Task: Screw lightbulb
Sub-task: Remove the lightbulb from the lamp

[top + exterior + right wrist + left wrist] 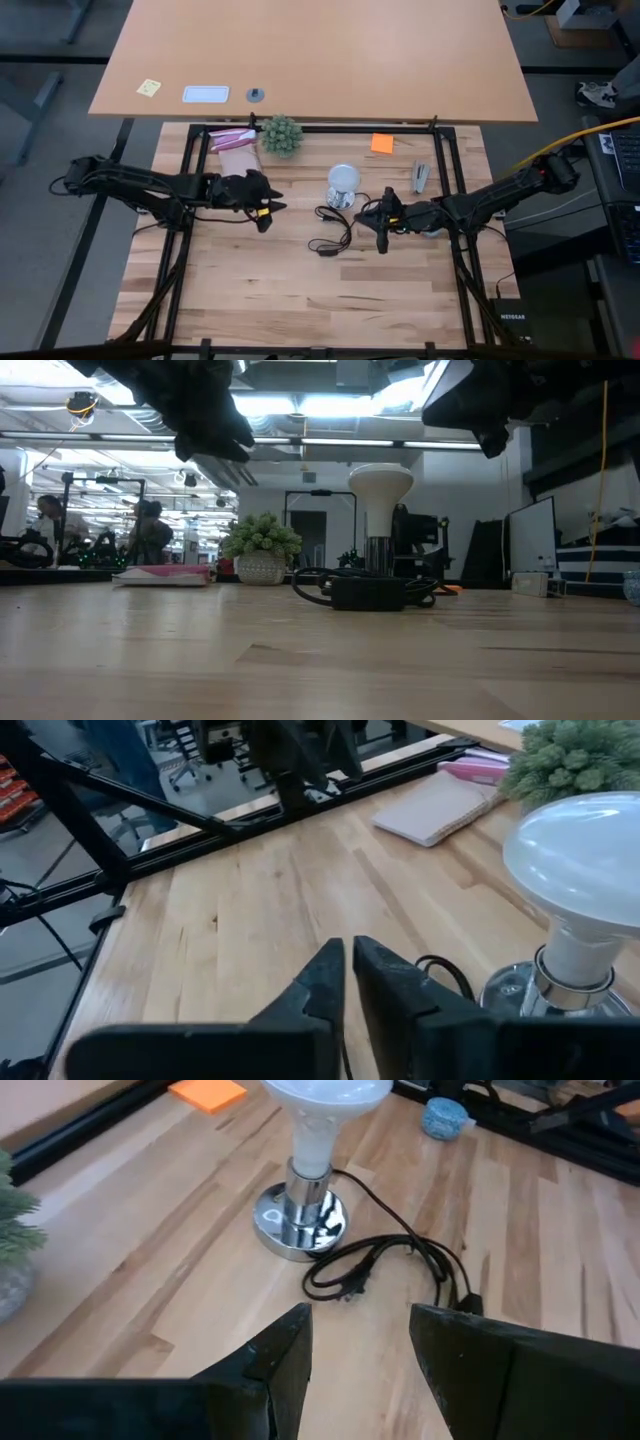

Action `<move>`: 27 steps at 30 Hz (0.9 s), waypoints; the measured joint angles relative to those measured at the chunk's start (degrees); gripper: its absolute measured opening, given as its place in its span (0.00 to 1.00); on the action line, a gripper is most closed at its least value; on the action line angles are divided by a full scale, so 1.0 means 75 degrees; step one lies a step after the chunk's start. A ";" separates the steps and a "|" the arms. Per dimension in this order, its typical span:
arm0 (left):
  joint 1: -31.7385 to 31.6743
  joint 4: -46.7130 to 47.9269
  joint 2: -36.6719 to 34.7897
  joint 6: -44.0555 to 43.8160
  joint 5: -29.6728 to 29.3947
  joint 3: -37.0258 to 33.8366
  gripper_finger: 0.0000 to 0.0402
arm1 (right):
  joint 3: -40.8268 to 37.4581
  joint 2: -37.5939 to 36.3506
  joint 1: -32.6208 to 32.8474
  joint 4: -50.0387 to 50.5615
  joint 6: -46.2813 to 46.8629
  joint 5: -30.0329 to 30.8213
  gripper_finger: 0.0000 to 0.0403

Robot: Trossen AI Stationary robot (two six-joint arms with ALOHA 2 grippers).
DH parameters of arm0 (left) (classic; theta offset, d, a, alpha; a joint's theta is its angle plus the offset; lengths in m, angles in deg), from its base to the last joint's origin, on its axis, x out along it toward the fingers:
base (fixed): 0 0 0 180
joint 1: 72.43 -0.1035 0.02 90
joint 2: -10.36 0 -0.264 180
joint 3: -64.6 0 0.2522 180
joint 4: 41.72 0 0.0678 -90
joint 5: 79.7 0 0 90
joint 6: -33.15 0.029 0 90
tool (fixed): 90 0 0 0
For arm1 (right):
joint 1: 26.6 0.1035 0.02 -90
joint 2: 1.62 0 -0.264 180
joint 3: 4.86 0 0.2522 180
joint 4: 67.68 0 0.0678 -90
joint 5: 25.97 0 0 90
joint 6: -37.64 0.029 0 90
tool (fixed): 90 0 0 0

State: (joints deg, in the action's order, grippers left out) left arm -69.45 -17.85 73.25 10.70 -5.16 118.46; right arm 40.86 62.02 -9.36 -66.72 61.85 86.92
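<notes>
One lightbulb (343,178) is seen upright in one chrome socket base (297,1223) near the bench's centre, toward the far edge. One black cord (331,232) w/ inline switch is coiled on the wood just beside the base.

Two grippers are counted. The left gripper (268,209) is held above the bench left of the bulb, its fingers (283,1355) parted w/ nothing between them. The right gripper (382,226) is held right of the bulb, near the cord; its fingers (325,978) are drawn nearly together, a thin gap left, nothing grasped.

Also counted: one small green plant (281,135) in a pot at the far edge, one pink-and-white pad (236,151) beside it toward the far-left corner, one orange sticky note (381,143), one grey stapler-like item (419,177), one light-blue object (444,1117).

No writing on the bench items can be read; "NETGEAR" is legible on one black box (518,318) off the bench's right side.
</notes>
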 joint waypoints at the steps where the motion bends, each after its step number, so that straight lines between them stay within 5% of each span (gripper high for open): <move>1: 0.0000 0.0003 0.0000 0.0035 0.0075 0.0000 0.40 | 0.0000 0.0000 0.0000 -0.0002 0.0000 -0.0004 0.11; 12: -0.0144 -0.0477 -0.0156 0.0800 0.0150 0.0052 0.40 | 0.0000 -0.0095 0.0000 -0.0154 -0.0087 0.1244 0.44; 21: -0.0809 0.0958 -0.2190 0.1280 0.0115 0.1048 0.40 | 0.0000 -0.1352 0.0000 0.0073 -0.1520 0.1434 0.47; 27: -0.0775 0.3058 -0.3705 0.0611 0.0116 0.1073 0.40 | 0.0006 -0.2622 0.0000 0.1547 -0.2261 0.1473 0.47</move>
State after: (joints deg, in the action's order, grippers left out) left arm -75.26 5.08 45.47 15.29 -4.28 126.50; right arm 40.91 42.35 -9.36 -55.12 44.89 97.96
